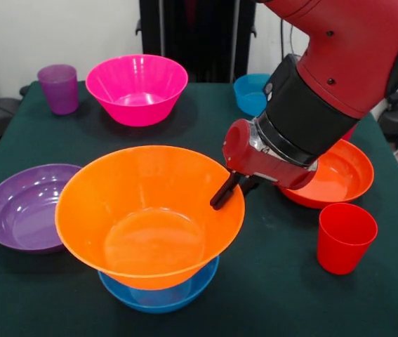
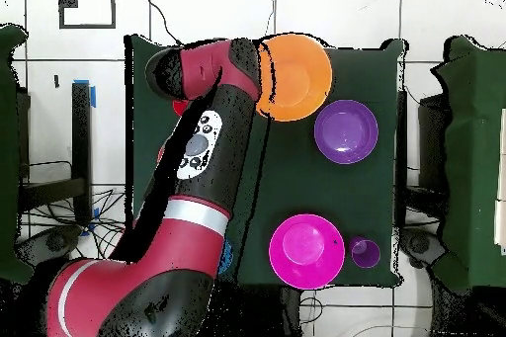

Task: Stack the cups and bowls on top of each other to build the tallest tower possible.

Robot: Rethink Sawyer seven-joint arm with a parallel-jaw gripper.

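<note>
The large orange bowl (image 1: 149, 217) is held tilted above the medium blue bowl (image 1: 160, 295) near the table's front; it also shows in the overhead view (image 2: 296, 78). My gripper (image 1: 235, 189) is at the orange bowl's right rim, one black finger inside the bowl and one outside, shut on the rim. A red cup (image 1: 346, 237) stands upright to the right. The red-orange bowl (image 1: 335, 175) lies behind it, partly hidden by my arm. In the overhead view the arm (image 2: 198, 145) hides the gripper.
A purple bowl (image 1: 27, 207) (image 2: 346, 131) lies left of the orange one. A pink bowl (image 1: 137, 88) (image 2: 306, 250), a purple cup (image 1: 59, 88) (image 2: 365, 252) and a small blue bowl (image 1: 251, 91) stand at the far side of the dark green table (image 1: 276, 295).
</note>
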